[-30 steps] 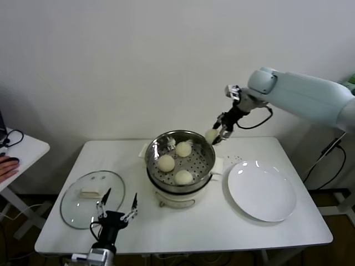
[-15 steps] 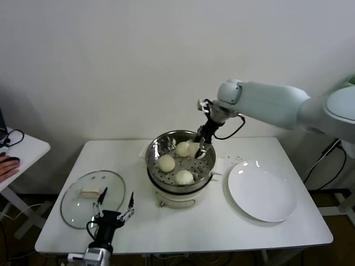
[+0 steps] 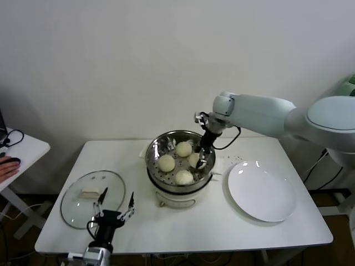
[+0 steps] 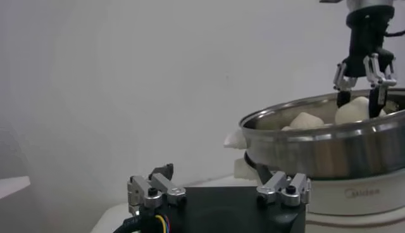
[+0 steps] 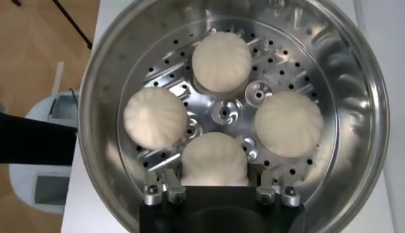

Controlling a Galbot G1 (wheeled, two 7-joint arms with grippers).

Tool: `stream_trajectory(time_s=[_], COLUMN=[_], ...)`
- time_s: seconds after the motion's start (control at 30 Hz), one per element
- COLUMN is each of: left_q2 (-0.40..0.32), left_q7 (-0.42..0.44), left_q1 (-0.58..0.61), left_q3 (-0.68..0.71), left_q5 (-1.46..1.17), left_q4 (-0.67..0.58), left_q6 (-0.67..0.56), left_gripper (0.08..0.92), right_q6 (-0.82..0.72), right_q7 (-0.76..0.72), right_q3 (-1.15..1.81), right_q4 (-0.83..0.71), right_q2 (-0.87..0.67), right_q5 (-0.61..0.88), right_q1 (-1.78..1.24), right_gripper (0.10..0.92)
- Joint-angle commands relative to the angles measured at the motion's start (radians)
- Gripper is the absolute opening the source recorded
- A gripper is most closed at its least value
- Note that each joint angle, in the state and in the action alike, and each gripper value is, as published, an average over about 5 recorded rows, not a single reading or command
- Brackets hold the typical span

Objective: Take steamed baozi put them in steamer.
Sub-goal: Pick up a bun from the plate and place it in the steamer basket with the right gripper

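Table: a white rectangular table (image 3: 183, 221) is used as the work surface; everything of the task is set on it within both arms' reach.

Plate: a flat round white plate (image 3: 261, 191) is seen bare on the table, just to the right of the cooker; it is judged to be the place the buns were taken from.

Lid: a round glass lid (image 3: 91, 198) is laid flat at the table's left, off the basket so that the opening is free.

Steamer: a round shiny stainless-steel steamer (image 3: 161, 145) with a perforated bottom is seated on a white pot base at the table's middle.

Writing: a small grey brand mark is printed on the white base in the left wrist view; it appears to read "Midea", though this is not certain.

Right gripper: the right gripper (image 3: 201, 160) is lowered inside the basket at its right side, fingers pressed onto the fourth bun so that it is set down on the perforated floor and not dropped.

Left gripper: the left gripper (image 3: 116, 209) is parked low at the table's front left, beside the lid, fingers spread and holding nothing.

Baozi: four small round cream-white steamed baozi (image 5: 221, 61) are all within the basket, spaced around its centre; three lie free, the fourth (image 5: 214, 159) is pinched between the right fingers.

Progress: only the release and withdrawal are judged to be left.
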Motion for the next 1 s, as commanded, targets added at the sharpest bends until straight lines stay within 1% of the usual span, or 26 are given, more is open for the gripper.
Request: stream_trajectory(time_s=[0.03,0.53,0.63,0.8,1.0], left_q2=[0.002,-0.004,-0.004,-0.005,-0.005], left_q7=[0.000,-0.001,-0.001,-0.002,-0.003], left_q1=[-0.007,-0.010,-0.010,-0.012,-0.015], left_q3=[0.001,0.020,0.019,0.021,0.023], left_q5=[-0.002,0.010,0.009,0.009,0.010], left_q4=[-0.001,-0.001,-0.001,-0.003,-0.004], left_q6=[0.006,0.008,0.008,0.010,0.012], left_gripper=[0.823,0.823,0.823,0.823,0.823], right_q6=[0.002,0.009,0.009,0.009,0.009], right_q7=[0.000,0.004,0.002,-0.001,-0.004], right_q3=[-0.007,0.011,0.011,0.012,0.027], right_q4=[-0.027,-0.036,-0.032,-0.023,-0.004], right_q2=[0.011,0.010,0.008,0.005,-0.007], right_q5=[-0.025,-0.046,-0.049,-0.050,-0.043], right_q1=[-0.021,-0.031,-0.029,-0.024,-0.006], right_gripper=[0.664,0.669,0.697,0.804,0.822])
